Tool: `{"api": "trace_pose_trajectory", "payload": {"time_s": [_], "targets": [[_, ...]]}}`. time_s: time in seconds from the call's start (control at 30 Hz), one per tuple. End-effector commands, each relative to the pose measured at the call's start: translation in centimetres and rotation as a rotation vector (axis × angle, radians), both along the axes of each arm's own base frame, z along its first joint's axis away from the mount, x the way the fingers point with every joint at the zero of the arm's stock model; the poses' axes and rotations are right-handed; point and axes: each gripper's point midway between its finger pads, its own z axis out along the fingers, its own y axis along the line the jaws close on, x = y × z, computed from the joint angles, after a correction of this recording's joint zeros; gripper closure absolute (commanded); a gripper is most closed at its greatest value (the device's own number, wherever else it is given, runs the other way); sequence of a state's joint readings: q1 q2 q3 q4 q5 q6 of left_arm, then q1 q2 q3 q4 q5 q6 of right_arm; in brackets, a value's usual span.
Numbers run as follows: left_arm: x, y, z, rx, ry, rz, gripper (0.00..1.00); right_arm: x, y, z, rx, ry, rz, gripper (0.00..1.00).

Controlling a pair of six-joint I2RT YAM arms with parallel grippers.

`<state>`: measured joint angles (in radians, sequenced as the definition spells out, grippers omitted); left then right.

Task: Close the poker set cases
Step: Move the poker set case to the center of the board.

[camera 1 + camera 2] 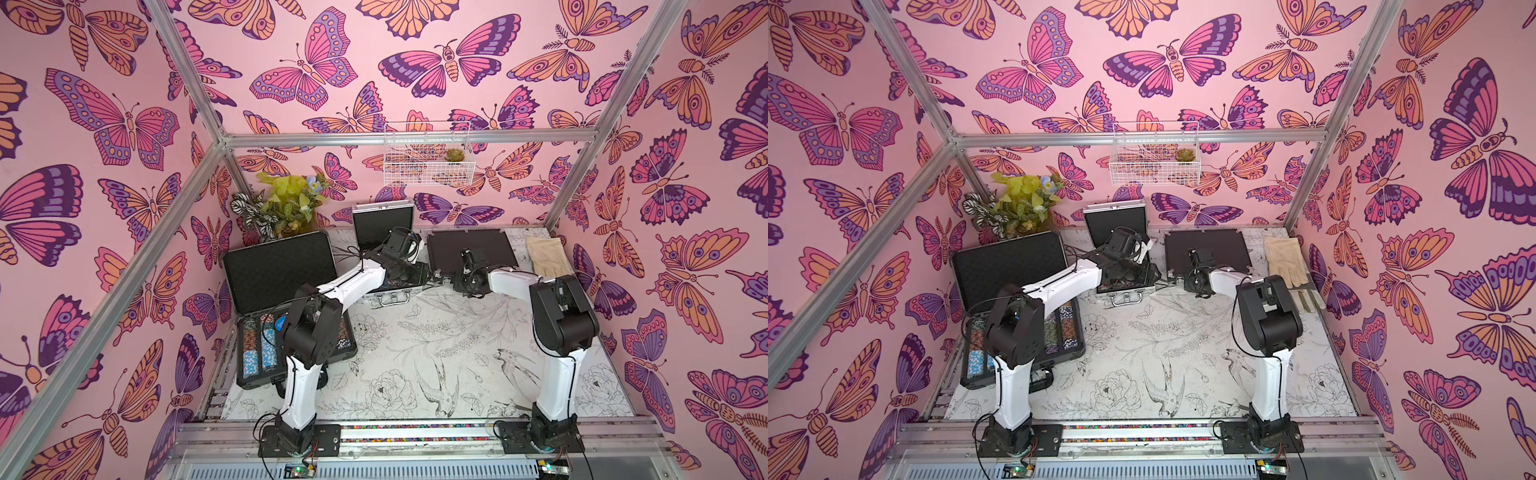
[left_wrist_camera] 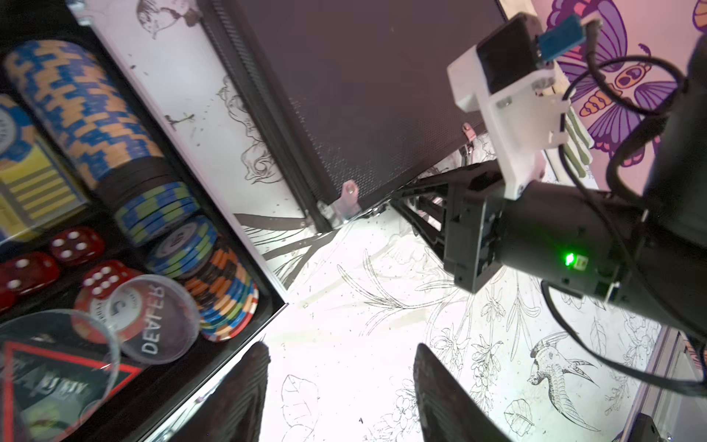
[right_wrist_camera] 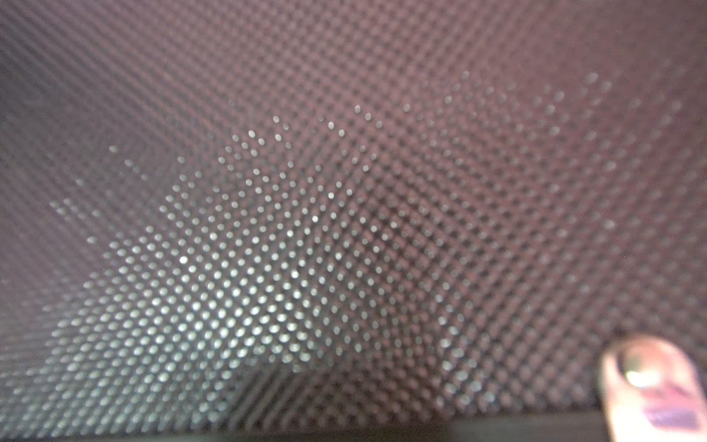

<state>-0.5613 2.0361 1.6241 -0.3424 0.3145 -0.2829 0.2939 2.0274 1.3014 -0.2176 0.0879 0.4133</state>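
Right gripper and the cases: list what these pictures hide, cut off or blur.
- Right gripper: tips lost in shadow at the medium black case's edge in the left wrist view; its wrist covers it in both top views.
- Right wrist view: only a blurred dotted surface, so whether that lid is fully down is unclear.
- Small silver case: the left arm covers its tray in both top views.
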Motion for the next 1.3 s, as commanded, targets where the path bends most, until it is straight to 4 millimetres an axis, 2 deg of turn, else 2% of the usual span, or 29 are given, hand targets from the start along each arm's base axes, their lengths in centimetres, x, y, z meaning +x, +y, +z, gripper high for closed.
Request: {"api": "trace_pose_trajectory", "payload": {"time_s": [0.0, 0.3, 0.53, 0.83, 0.97, 1.1, 1.27], "targets": [[0.0, 1.0, 1.5, -0.024, -0.008, 0.023, 0.38, 1.3, -4.3, -0.4, -0.073, 0.026, -0.07, 0.8], [-0.1, 2.0, 1.2, -0.008, -0.009, 0.048, 0.38, 2.8, -5.3, -0.9, -0.029, 0.065, -0.066, 0.75], [-1.0, 4.1, 0.1, 0.038, 0.011, 0.118, 0.37, 2.9, -4.5, -0.7, 0.0, 0.075, -0.023, 0.62], [-2.6, 7.3, -1.3, 0.101, 0.04, 0.242, 0.33, -0.2, -2.9, 1.9, 0.074, 0.018, 0.044, 0.47], [-2.9, 8.8, -1.7, 0.097, 0.07, 0.305, 0.33, -2.0, -2.3, 3.2, 0.113, -0.025, 0.048, 0.47], [-2.7, 10.3, -1.3, 0.099, 0.064, 0.37, 0.31, -3.9, 0.5, 4.1, 0.104, -0.045, 0.096, 0.49], [-2.8, 11.3, -1.0, 0.096, 0.068, 0.414, 0.28, -6.0, 7.0, 4.3, 0.124, -0.061, 0.18, 0.49]]}}
